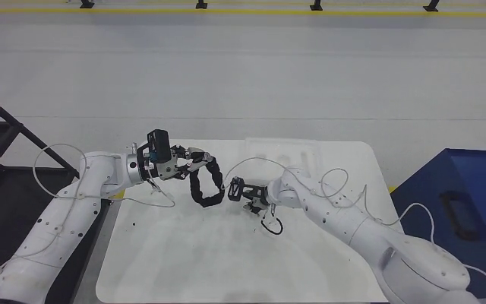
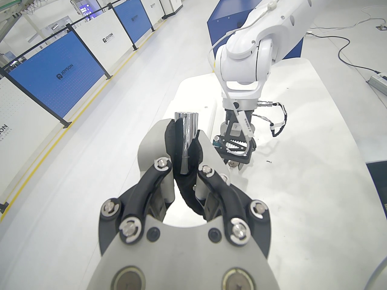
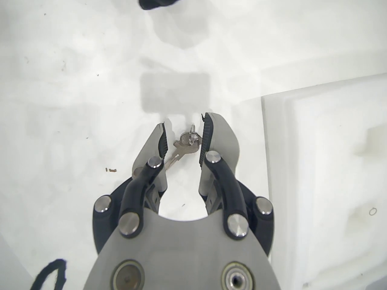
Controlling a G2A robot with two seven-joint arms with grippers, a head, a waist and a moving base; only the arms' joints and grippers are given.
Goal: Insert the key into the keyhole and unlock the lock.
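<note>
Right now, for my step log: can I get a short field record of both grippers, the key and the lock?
left gripper: shut on lock
lock: silver cylinder clamped, black loop attached
right gripper: open, straddling key
key: lying on table, not grasped
progress: key not yet inserted
white foam tray: on table beside right gripper

We see a glossy white left arm [image 1: 72, 201] and right arm [image 1: 357, 224] trailing thin white cables. The left claw [image 2: 185, 140] and right claw [image 3: 184, 128] are grey metal with curved black links, silver screws and ribbed black pads.
</note>
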